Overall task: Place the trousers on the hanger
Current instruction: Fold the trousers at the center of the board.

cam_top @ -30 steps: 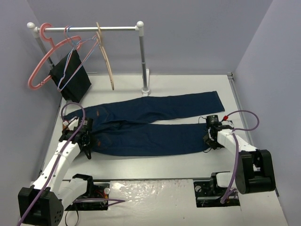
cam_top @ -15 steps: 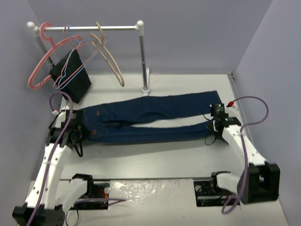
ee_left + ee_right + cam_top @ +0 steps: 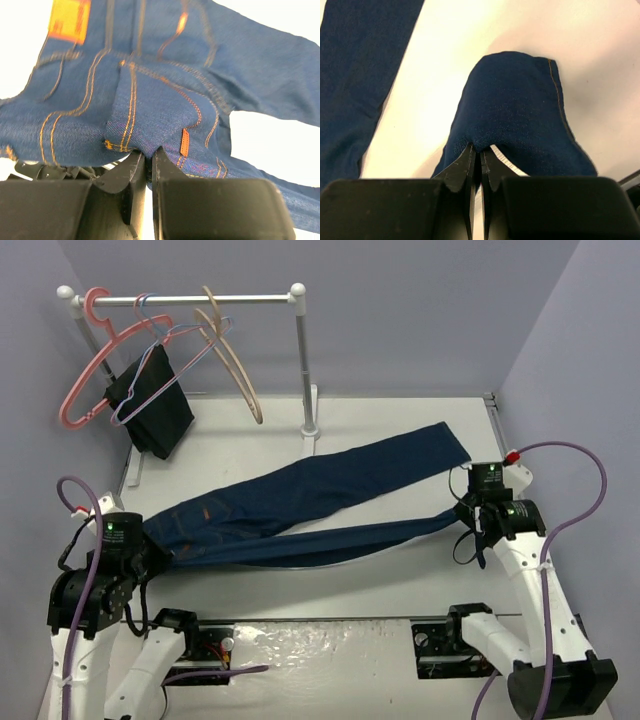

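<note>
The dark blue trousers [image 3: 300, 502] stretch across the table between both arms, partly lifted. My left gripper [image 3: 150, 552] is shut on the waist end, where orange stitching shows around its fingertips [image 3: 148, 156]. My right gripper [image 3: 468, 518] is shut on the hem of the near leg [image 3: 512, 115], which hangs taut from it. The far leg [image 3: 400, 455] lies slanted on the table toward the back right. The tan wooden hanger [image 3: 232, 355] hangs from the rail [image 3: 180, 300] at the back.
A pink plastic hanger [image 3: 90, 360] and thin wire hangers [image 3: 165, 340] share the rail, with a black cloth [image 3: 152, 400] draped below. The rail's upright post [image 3: 303, 365] stands at the back centre. Walls close in on both sides.
The right gripper has shut on the leg hem. Both arms have risen and pulled toward the near edge, lifting the waist and near leg off the table; the far leg has swung slantwise.
</note>
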`<state>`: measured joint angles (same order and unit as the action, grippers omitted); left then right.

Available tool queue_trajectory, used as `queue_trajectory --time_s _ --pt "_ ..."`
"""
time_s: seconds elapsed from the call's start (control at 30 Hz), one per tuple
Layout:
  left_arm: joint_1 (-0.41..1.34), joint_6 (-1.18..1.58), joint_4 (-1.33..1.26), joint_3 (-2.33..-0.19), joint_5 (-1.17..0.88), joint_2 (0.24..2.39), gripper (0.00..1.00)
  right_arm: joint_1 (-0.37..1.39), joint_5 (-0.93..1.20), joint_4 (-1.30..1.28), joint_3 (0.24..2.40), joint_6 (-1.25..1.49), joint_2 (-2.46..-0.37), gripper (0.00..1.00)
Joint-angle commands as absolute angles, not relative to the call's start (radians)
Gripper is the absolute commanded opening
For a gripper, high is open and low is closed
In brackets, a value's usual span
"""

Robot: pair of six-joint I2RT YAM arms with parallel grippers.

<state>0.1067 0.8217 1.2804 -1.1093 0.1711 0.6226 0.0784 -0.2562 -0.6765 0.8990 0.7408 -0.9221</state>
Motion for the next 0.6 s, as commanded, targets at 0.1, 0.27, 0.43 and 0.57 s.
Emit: queue_trajectory --time_s 0.1,0.27,0.43,0.57 --pt "0.095 0.733 1.27 -1.183 0.436 0.758 0.0 0.043 -0.537 -0.607 1.094 0.629 -1.103 0.0" --pt "0.091 0.713 1.136 -1.198 0.468 0.876 0.0 0.042 -0.545 -0.524 1.215 0.607 -1.262 0.0" --pt "0.085 0.717 1.039 -1.189 0.458 0.945 0.0 0.041 -0.555 -0.46 1.327 0.594 -1.422 0.0" --pt "0.084 0.735 1.01 -1.152 0.446 0.977 0.0 0.039 -0.569 -0.434 1.382 0.591 -1.496 0.0"
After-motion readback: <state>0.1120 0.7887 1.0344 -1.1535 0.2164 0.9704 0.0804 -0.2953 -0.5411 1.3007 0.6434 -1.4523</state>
